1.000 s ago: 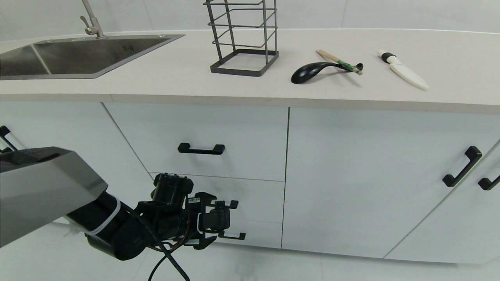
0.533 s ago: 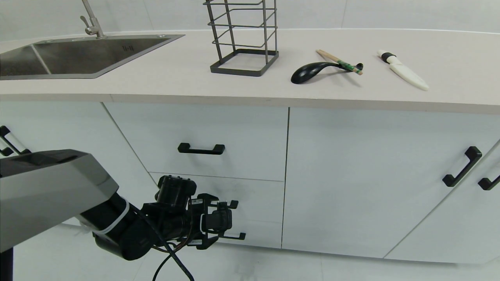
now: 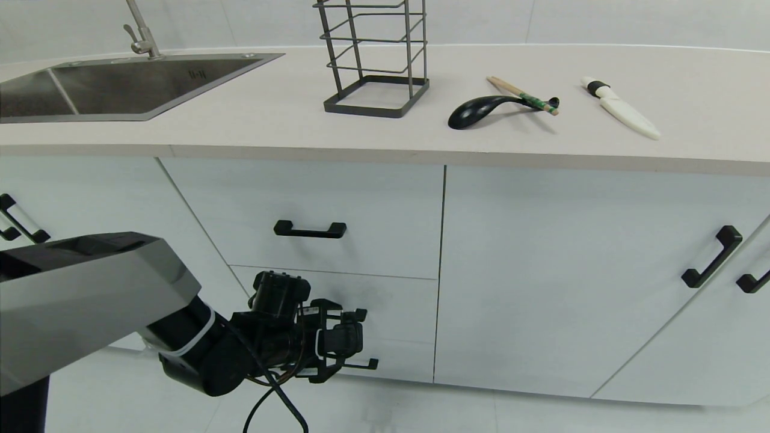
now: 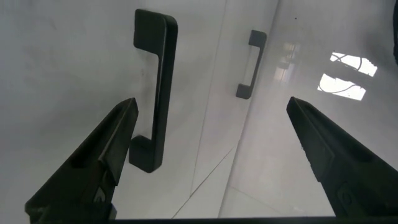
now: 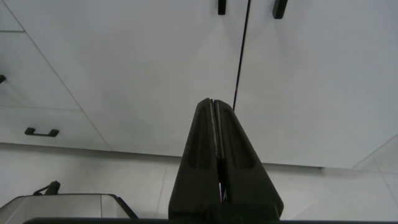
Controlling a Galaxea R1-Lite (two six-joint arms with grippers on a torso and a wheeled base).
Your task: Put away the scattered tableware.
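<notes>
On the counter (image 3: pixel 240 123) we see spoon (image 3: pixel 475 111), chopsticks (image 3: pixel 521 94), knife (image 3: pixel 622 109); wrist views add the rest — left gripper (image 4: pixel 211 106) released beside a drawer handle (image 4: pixel 155 93), right gripper (image 5: pixel 213 104) clenched tight.

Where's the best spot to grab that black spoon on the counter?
Grip the black spoon by the middle of its handle, coming straight down from above. The handle looks arched up off the counter, leaving room either side, while the bowl lies low. Probably stay clear of the far tip, where the chopsticks cross it.
</notes>
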